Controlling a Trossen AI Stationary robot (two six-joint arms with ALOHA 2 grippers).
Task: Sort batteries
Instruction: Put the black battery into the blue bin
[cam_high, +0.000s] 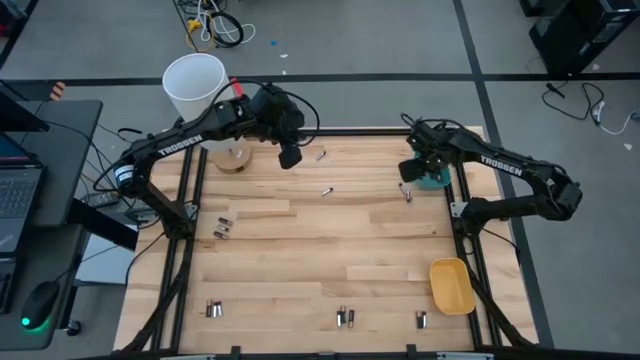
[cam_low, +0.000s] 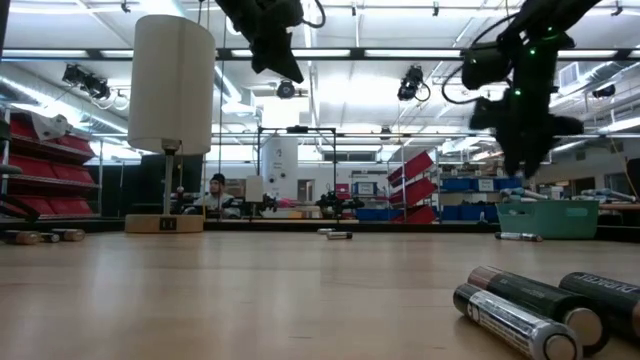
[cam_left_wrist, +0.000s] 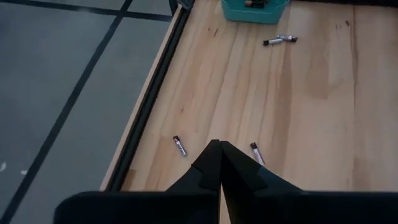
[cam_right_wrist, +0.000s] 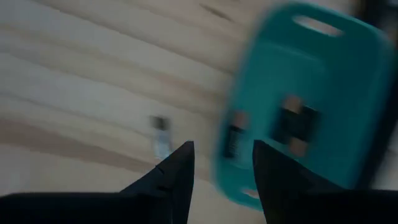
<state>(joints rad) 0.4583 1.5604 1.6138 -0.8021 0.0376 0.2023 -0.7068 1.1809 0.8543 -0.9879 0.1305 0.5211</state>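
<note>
Small batteries lie scattered on the wooden table: one (cam_high: 322, 155) and another (cam_high: 327, 191) at the far middle, two (cam_high: 407, 192) beside the teal tray (cam_high: 437, 181), and pairs at the left (cam_high: 221, 228) and along the near edge (cam_high: 343, 318). A few batteries (cam_right_wrist: 292, 124) lie inside the teal tray. My right gripper (cam_right_wrist: 224, 152) hangs open above that tray's edge, nothing between its fingers, with two loose batteries (cam_right_wrist: 161, 134) on the wood beside it. My left gripper (cam_left_wrist: 219, 149) is shut and empty, high over the far left of the table (cam_high: 290, 155), above two batteries (cam_left_wrist: 180, 146).
A yellow tray (cam_high: 452, 285) lies at the near right. A white cylinder (cam_high: 195, 85) on a wooden stand (cam_high: 232, 158) rises at the far left corner. A black frame rail (cam_high: 190, 215) borders the table. A laptop and a mouse sit on a side desk (cam_high: 30, 200).
</note>
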